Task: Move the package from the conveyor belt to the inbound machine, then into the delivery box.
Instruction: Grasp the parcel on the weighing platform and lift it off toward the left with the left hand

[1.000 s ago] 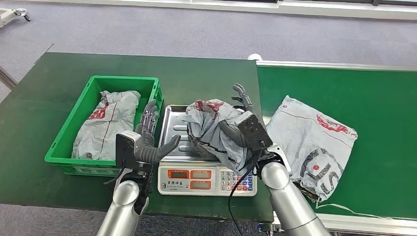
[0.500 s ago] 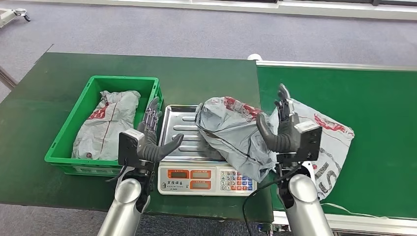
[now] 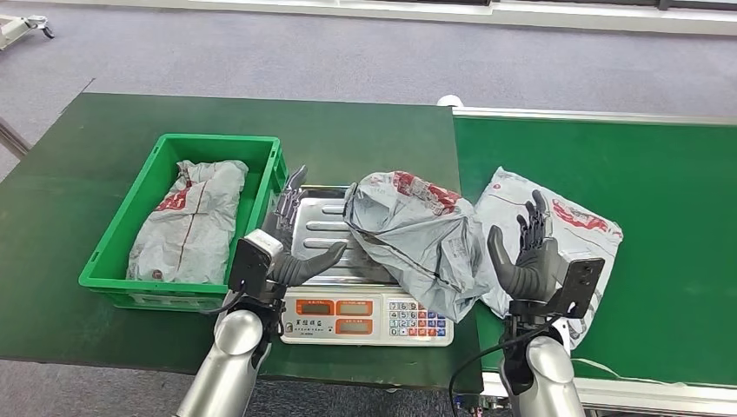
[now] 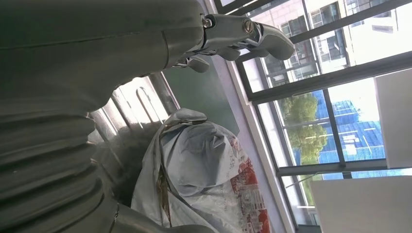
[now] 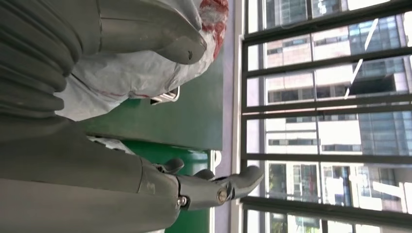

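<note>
Package (image 3: 417, 230), a crumpled grey plastic mailer with red print, lies across the right half of the weighing scale's steel tray (image 3: 313, 230), its near right corner drooping over the tray edge toward the scale keypad (image 3: 417, 317). The scale (image 3: 365, 318) is presumably the inbound machine, so the first leg of the task looks done and the transfer to the box is the step in hand.

Left hand (image 3: 291, 252) hovers over the left side of the tray, fingers spread and thumb pointing right toward the mailer, holding nothing. Right hand (image 3: 526, 256) is raised just right of the package with fingers apart and empty, above the conveyor belt (image 3: 678, 174), where a second grey mailer (image 3: 565, 230) lies.

On the far left sits the green delivery crate (image 3: 113, 252), which already holds another grey mailer (image 3: 195, 217).

Next, the left hand probably needs to reach right, close on the bunched plastic near its upper folds, lift it over the crate's right wall and let go inside. The film is slack and slippery, so a shallow pinch may slide off.
</note>
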